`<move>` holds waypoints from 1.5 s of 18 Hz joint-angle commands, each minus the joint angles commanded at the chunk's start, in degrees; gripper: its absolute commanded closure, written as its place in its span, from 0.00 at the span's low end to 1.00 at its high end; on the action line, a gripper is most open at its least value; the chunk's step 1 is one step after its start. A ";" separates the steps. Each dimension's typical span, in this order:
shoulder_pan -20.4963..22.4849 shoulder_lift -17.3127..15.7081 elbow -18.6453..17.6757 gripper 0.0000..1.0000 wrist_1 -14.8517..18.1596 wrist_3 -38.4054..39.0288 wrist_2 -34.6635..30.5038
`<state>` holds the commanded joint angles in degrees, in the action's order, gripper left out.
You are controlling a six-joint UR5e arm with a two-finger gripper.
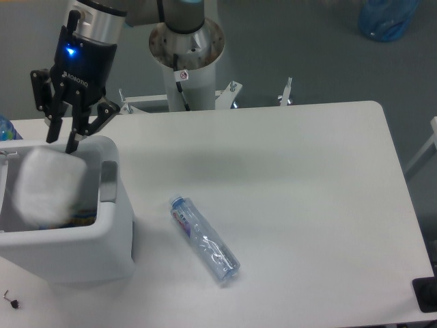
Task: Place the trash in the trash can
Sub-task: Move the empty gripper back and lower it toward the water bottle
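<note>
My gripper [60, 143] hangs over the back of the white trash can [109, 183] at the table's left edge, its fingers spread open with nothing between them. Just below the fingertips a crumpled white wad [44, 186] shows blurred inside the can's opening, free of the gripper. The other piece of trash, a clear crushed bottle [205, 239] with a blue cap and a red-blue label, lies flat on the table to the right of the can, well away from the gripper.
The arm's base column [186, 55] stands behind the table's far edge. A blue bag [386, 17] lies on the floor at top right. A colourful packet [85, 219] peeks out inside the can. A black object [427, 294] sits at the bottom right corner.
</note>
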<state>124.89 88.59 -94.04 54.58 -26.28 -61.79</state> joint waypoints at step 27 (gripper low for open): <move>20.14 26.97 8.52 0.00 -0.26 16.79 -12.57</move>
<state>145.03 115.56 -85.52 54.32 -9.49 -74.35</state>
